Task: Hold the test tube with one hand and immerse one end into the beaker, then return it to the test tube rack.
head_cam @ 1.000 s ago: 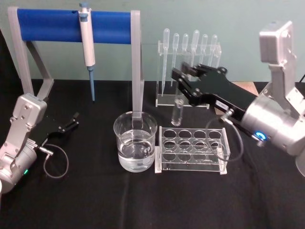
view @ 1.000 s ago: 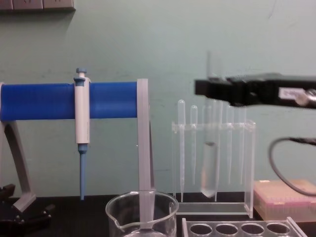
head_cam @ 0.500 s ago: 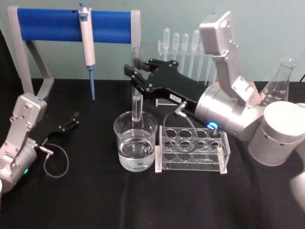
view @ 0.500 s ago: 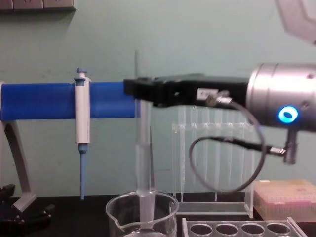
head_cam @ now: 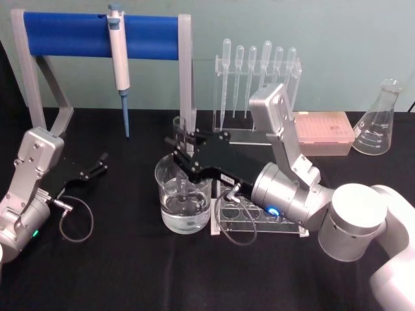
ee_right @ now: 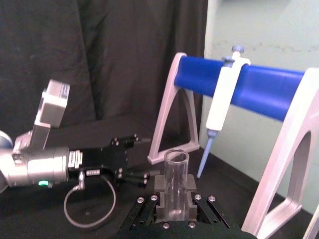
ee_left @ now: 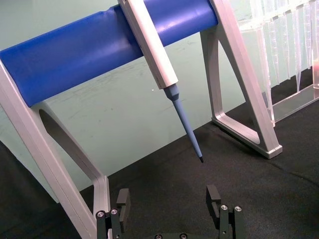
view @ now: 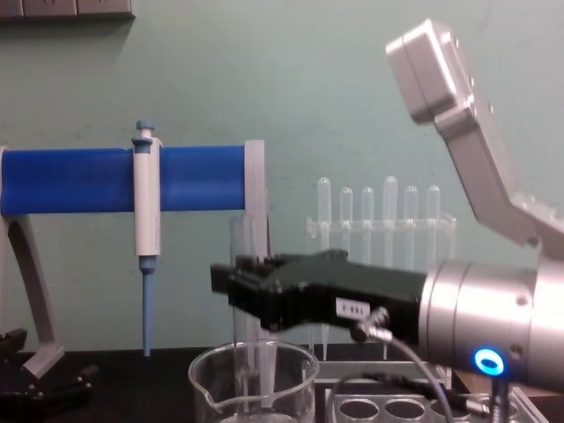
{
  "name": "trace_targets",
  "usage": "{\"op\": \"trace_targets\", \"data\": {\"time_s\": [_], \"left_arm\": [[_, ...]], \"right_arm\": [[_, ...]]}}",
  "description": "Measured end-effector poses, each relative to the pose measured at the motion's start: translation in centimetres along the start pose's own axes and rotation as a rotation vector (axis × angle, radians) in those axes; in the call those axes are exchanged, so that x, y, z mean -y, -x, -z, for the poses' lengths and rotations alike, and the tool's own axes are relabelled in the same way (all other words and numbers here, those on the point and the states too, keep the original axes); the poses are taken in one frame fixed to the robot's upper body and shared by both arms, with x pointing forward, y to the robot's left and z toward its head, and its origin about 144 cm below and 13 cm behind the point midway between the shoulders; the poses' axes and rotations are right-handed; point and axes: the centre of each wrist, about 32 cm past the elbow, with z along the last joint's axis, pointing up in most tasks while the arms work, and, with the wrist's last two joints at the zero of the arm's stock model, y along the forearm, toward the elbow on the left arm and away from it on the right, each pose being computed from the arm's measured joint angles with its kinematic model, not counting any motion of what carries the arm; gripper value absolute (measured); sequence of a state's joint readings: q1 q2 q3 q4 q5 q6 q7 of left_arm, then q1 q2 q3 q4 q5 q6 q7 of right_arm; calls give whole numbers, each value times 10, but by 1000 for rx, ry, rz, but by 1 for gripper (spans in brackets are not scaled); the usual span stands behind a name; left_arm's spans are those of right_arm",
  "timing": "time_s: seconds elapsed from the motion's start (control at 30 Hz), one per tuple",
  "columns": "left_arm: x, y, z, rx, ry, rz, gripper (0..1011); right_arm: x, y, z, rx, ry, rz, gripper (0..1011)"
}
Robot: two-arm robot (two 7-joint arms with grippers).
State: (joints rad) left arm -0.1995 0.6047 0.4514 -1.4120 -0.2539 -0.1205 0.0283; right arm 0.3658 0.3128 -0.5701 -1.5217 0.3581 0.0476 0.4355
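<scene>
My right gripper (head_cam: 181, 151) is shut on the test tube (head_cam: 179, 128), a clear glass tube held upright with its open mouth above the fingers. The tube's lower end reaches down inside the beaker (head_cam: 170, 206), a wide clear glass partly filled with water, at the table's middle. From the chest, the gripper (view: 233, 288) hangs just above the beaker's rim (view: 220, 386) and the tube (view: 240, 242) rises out of it. The right wrist view has the tube (ee_right: 176, 172) clamped between the fingers. My left gripper (head_cam: 99, 164) rests open at the table's left; its fingers (ee_left: 122, 199) stand apart.
A clear rack with round holes (head_cam: 288, 217) stands right of the beaker, under my right arm. Behind are a blue-barred stand (head_cam: 78, 34) holding a pipettor (head_cam: 118, 58), a pipette rack (head_cam: 256, 78), a pink tip box (head_cam: 324, 133) and a flask (head_cam: 376, 129).
My right gripper has swung left from the rack area and then come down, lowering the tube's bottom end into the beaker. The left arm has not moved.
</scene>
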Motion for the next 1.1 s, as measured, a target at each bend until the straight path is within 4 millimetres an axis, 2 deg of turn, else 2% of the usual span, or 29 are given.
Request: {"op": "trace_targets", "data": {"time_s": [0.33,0.63,1.1], "left_arm": [[0,0,0,0,0,0,1000],[0,0,0,0,0,0,1000],[0,0,0,0,0,0,1000]], "right_arm": [[10,5,16,-3,9,16,234],[9,5,16,-3,-2,28,234],[-3,-1,12,-5,-20,29,234]]}}
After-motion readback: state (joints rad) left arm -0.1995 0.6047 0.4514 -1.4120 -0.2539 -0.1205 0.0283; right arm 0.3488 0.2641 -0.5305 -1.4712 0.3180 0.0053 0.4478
